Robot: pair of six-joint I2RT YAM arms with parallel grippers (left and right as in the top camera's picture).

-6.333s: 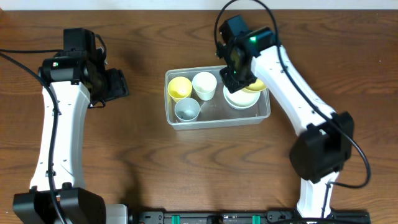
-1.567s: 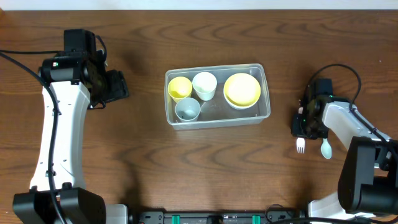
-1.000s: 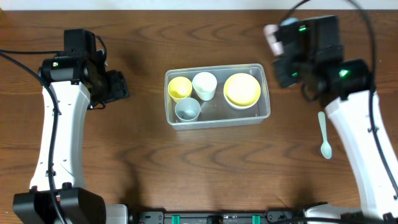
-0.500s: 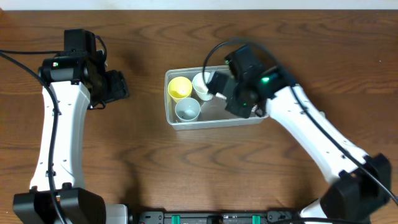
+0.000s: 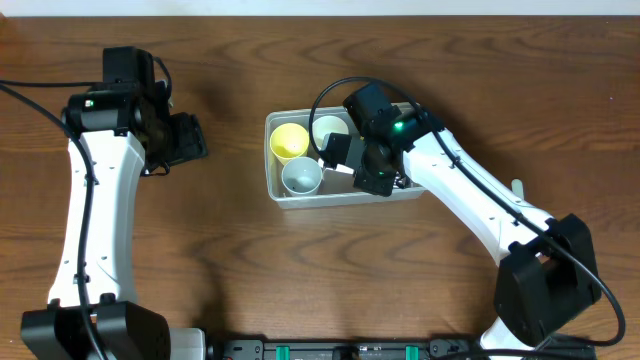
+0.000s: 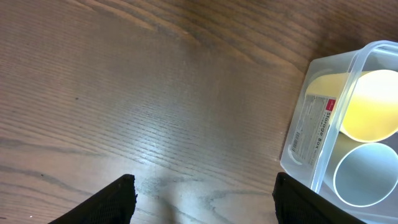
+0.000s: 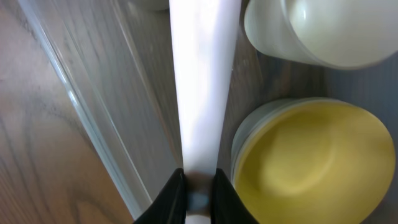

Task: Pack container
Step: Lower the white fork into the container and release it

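Observation:
The clear plastic container (image 5: 273,188) stands mid-table and holds a yellow cup (image 5: 289,141), a pale grey cup (image 5: 301,176) and a white cup (image 5: 328,130). My right gripper (image 5: 345,165) is over the container's middle, shut on the handle of a white plastic fork (image 7: 202,81). The right wrist view shows the jaws (image 7: 199,193) clamped on the handle, which points down into the container between its clear wall (image 7: 93,137) and a yellow bowl (image 7: 311,162), below the white cup (image 7: 317,31). My left gripper (image 5: 190,137) is open and empty, left of the container (image 6: 317,124).
A small white tip of a spoon (image 5: 516,186) shows beside my right forearm; the rest is hidden under the arm. In the left wrist view the yellow cup (image 6: 373,106) and the grey cup (image 6: 367,180) sit behind the container's labelled end wall.
My right arm took the fork from the right side of the table and carried it left over the container. In the last half second it moved lower and further left. The left arm has not moved.

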